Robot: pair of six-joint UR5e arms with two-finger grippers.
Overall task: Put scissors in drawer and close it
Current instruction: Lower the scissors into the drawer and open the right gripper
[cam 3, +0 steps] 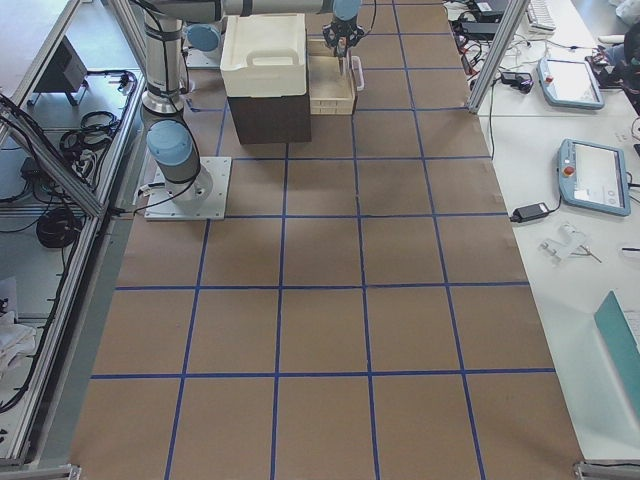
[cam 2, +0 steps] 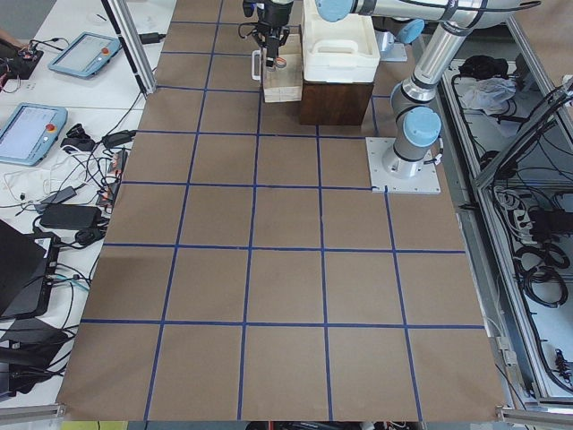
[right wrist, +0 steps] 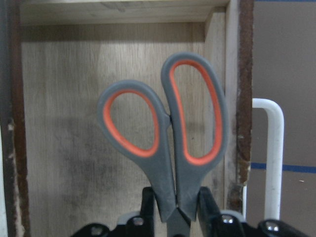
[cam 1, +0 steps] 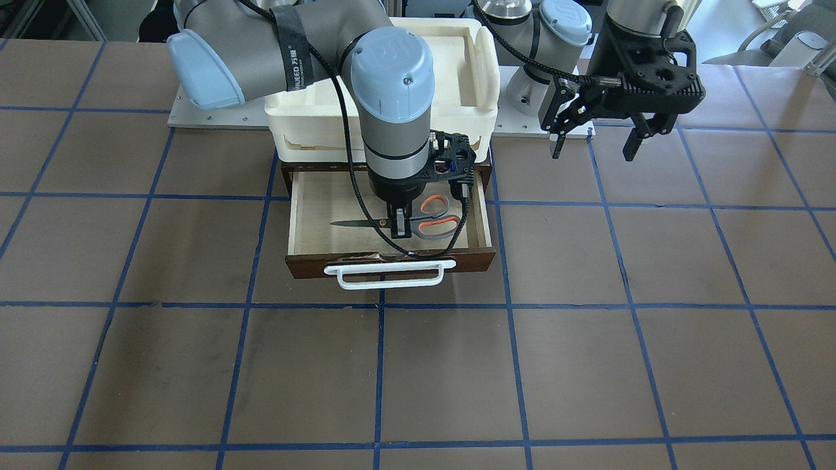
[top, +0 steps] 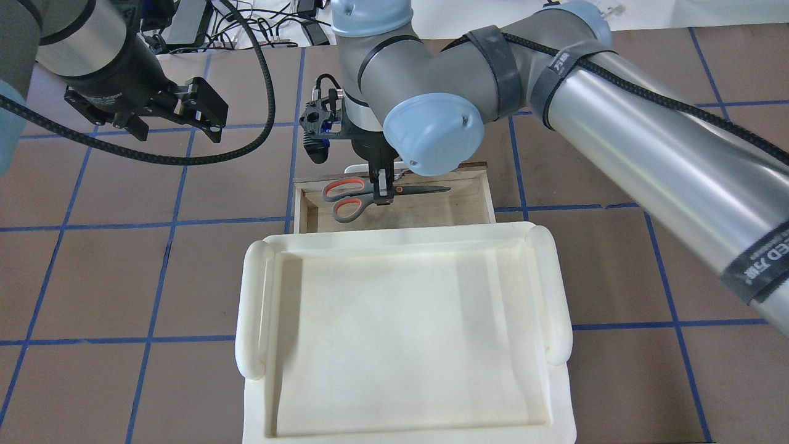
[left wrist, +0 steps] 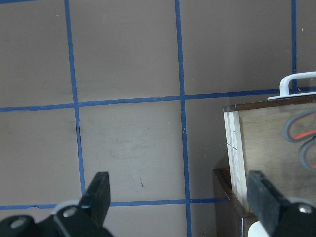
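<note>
The scissors [cam 1: 436, 226], with grey handles lined in orange-red, lie lengthwise inside the open drawer [cam 1: 392, 262], blades pointing along its width. My right gripper [cam 1: 400, 227] reaches straight down into the drawer and is shut on the scissors near the pivot. This shows in the overhead view [top: 382, 191] and in the right wrist view [right wrist: 175, 202], where the handles [right wrist: 165, 163] stand over the pale drawer floor [right wrist: 64, 148]. The white bar handle [cam 1: 390, 274] is on the drawer's front. My left gripper [cam 1: 593, 155] hangs open and empty above the table beside the drawer.
A white plastic tray [top: 259, 308] sits on top of the brown cabinet that the drawer slides out of. The table is brown with a blue tape grid. The left wrist view shows the drawer's corner [left wrist: 232, 143] to the gripper's right.
</note>
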